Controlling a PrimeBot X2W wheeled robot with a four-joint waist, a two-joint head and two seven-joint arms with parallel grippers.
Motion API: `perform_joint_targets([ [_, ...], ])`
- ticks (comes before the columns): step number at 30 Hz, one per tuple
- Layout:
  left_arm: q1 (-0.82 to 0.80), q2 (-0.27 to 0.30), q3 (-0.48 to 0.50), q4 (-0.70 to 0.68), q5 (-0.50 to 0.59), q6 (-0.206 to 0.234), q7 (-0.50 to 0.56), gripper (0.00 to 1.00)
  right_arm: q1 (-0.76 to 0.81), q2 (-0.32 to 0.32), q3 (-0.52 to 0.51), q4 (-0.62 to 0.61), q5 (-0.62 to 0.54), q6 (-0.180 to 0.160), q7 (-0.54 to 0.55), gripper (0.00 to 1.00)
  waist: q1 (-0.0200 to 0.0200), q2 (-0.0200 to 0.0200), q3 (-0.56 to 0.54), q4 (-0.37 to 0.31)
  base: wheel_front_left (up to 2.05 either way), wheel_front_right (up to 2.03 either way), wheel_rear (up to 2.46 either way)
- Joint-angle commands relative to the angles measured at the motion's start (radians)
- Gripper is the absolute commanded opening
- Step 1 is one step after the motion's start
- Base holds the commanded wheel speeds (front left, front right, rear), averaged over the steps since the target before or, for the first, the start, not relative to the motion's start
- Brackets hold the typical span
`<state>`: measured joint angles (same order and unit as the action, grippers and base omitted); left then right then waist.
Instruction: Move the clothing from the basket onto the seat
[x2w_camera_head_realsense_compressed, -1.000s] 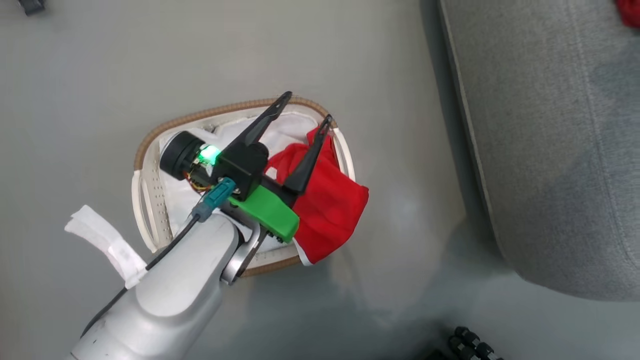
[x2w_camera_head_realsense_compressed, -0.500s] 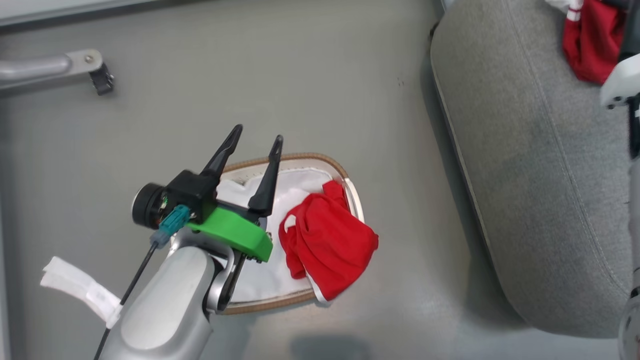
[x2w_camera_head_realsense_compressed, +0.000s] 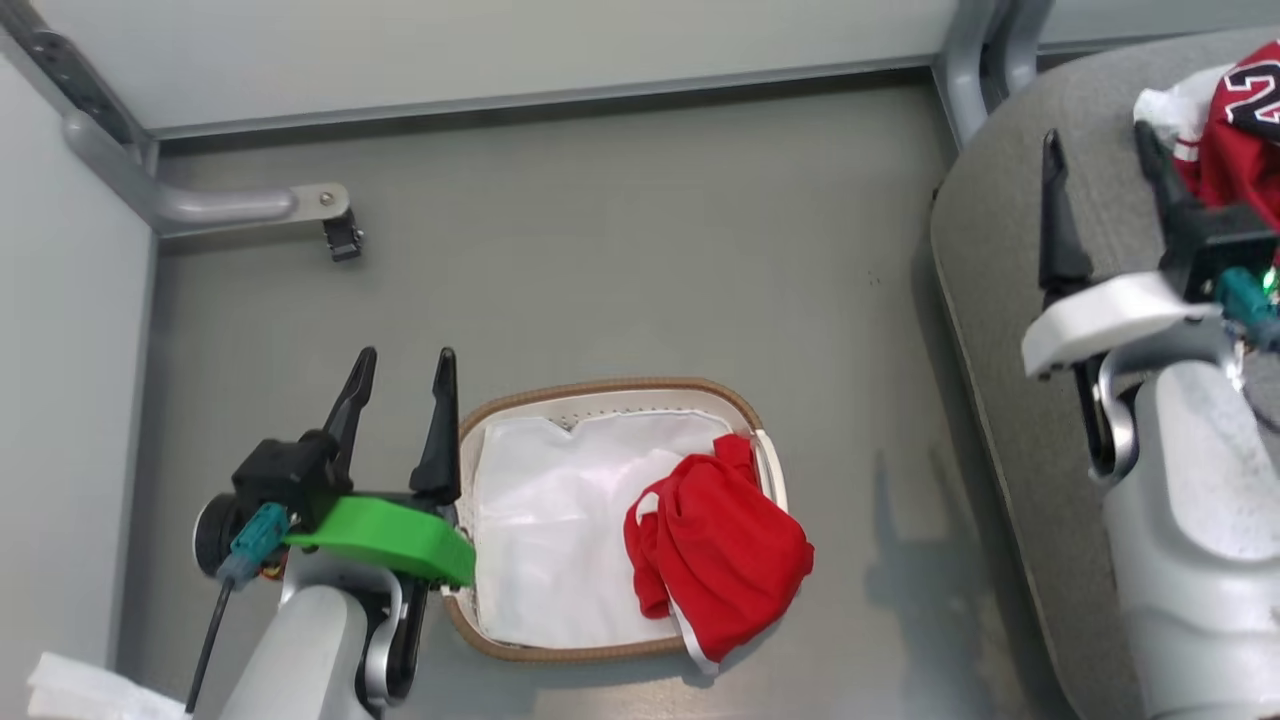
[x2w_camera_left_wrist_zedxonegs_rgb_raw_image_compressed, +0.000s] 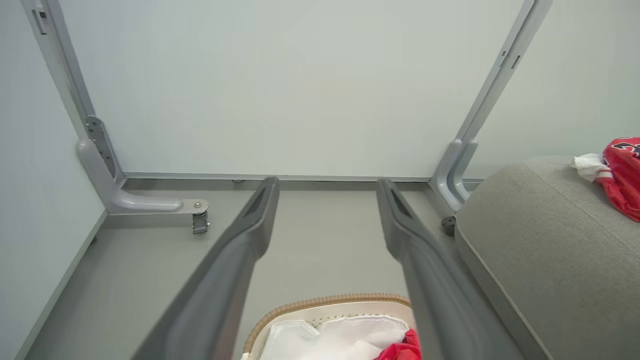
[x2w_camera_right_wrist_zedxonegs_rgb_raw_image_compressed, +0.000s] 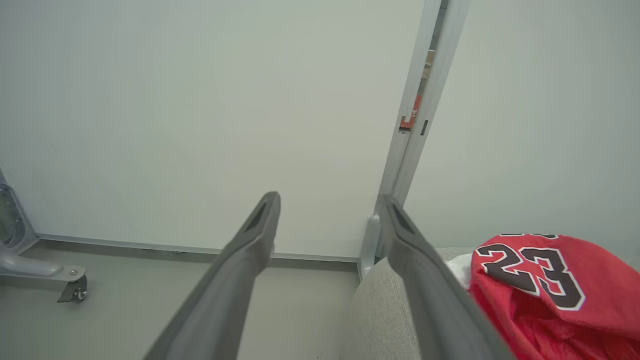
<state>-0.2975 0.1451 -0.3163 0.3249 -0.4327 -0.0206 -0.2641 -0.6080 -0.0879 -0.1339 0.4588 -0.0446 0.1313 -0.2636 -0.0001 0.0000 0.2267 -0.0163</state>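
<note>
Left pincer (x2w_camera_head_realsense_compressed: 407, 355): hanging empty with its fingers spread apart, parked just off the basket (x2w_camera_head_realsense_compressed: 600, 385) rim.
Red garment (x2w_camera_head_realsense_compressed: 715, 555): lying bunched to this pincer's right, spilling over the basket edge farthest from it, towards the floor (x2w_camera_head_realsense_compressed: 600, 250).
Right pincer (x2w_camera_head_realsense_compressed: 1096, 135): gaping wide as well, gripping nothing, hovering over the seat (x2w_camera_head_realsense_compressed: 1000, 300).
Jersey (x2w_camera_head_realsense_compressed: 1235, 140): sitting on the seat just right of that pincer's tips.
Doing it well: I'm reckoning the left pincer should be swinging right, dropping onto the thickest red fold and avoiding the white liner (x2w_camera_head_realsense_compressed: 560, 540) beneath.
</note>
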Motion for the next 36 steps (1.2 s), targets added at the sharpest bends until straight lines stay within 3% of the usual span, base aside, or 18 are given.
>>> perform_joint_targets([
  [1,0.034,-0.005,0.022,-0.004,0.010,-0.004,-0.001,1.00,0.045,0.004,0.000,-0.024,0.012,-0.001,-0.002,1.00,0.0001,0.0000,-0.035,0.033,0.00,0.00,0.00],
  [8,0.143,-0.035,0.109,-0.014,0.049,-0.018,0.000,1.00,0.228,0.034,0.010,-0.116,0.057,-0.001,-0.002,1.00,0.0001,0.0000,-0.074,0.050,0.00,0.00,0.00],
  [17,0.254,-0.064,0.177,-0.028,0.091,-0.045,-0.001,1.00,0.432,0.036,0.109,-0.142,0.164,-0.001,-0.002,1.00,0.0001,0.0000,-0.132,0.055,0.00,0.00,0.00],
  [36,0.293,-0.090,0.205,-0.006,0.118,-0.075,-0.001,1.00,0.515,0.035,0.143,-0.146,0.208,-0.001,-0.002,1.00,0.0001,0.0000,-0.191,0.041,0.00,0.00,0.00],
])
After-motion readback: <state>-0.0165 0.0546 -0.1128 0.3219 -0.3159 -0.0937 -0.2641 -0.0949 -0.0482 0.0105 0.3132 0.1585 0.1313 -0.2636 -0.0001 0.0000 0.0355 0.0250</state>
